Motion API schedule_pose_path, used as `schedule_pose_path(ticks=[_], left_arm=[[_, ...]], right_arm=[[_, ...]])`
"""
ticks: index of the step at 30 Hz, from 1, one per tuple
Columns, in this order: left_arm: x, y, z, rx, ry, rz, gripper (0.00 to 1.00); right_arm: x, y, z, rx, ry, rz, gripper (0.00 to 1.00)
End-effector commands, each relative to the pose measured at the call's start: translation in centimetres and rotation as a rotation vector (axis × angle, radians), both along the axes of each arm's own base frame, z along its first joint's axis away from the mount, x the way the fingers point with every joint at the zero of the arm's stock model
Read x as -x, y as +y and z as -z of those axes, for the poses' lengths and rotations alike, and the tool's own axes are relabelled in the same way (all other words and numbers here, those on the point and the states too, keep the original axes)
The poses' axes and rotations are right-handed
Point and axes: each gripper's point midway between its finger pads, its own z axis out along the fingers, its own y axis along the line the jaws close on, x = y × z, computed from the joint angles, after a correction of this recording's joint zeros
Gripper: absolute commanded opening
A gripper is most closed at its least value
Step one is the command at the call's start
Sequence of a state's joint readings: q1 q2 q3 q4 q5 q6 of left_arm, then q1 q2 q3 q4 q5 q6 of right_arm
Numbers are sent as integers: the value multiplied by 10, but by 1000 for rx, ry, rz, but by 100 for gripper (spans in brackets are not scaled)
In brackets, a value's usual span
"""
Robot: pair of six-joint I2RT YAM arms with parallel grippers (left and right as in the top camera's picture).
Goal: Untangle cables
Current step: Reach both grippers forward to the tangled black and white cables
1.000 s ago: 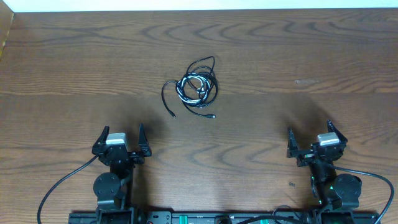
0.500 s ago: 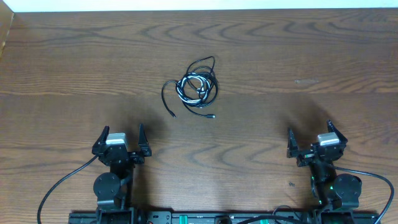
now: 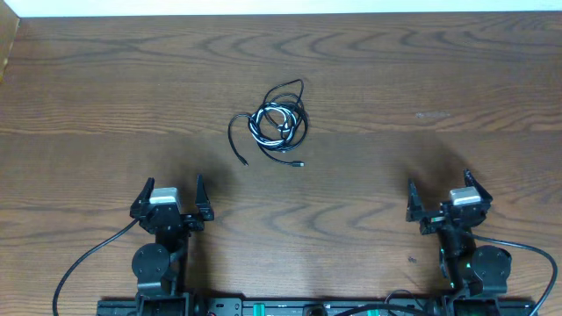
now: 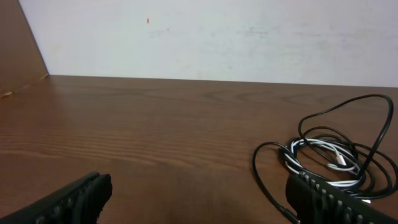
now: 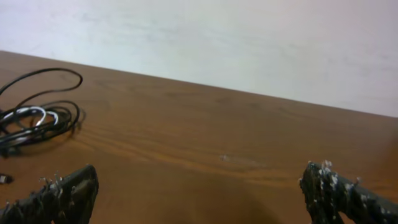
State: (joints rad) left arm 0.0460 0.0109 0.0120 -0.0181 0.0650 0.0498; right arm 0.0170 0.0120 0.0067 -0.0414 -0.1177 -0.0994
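Wooden table holds coiled cables (right-wrist view crops them).

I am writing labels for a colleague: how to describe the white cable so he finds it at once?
On the wooden table, a small tangle of cables lies near the middle. The white cable loops inside it, the only pale cord among black ones.

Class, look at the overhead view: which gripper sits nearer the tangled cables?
Left. The left gripper sits nearer the cables, to their left; the right gripper is farther off, well to their right. Both are open.
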Motion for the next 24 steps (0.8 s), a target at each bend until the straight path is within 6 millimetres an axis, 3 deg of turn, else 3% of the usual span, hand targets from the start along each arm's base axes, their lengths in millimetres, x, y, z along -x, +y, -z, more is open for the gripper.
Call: schedule_pose_path(ticks=[1, 5, 12, 24], left_arm=[[1, -11, 12, 12, 42, 64, 95], [3, -26, 5, 21, 27, 152, 95], [4, -36, -21, 27, 14, 211, 95], [-15, -56, -64, 68, 139, 336, 95]], right_arm=[[2, 10, -6, 3, -25, -60, 99], [3, 16, -10, 3, -41, -97, 99], [6, 23, -20, 3, -66, -140, 99], [4, 27, -52, 3, -63, -160, 99]])
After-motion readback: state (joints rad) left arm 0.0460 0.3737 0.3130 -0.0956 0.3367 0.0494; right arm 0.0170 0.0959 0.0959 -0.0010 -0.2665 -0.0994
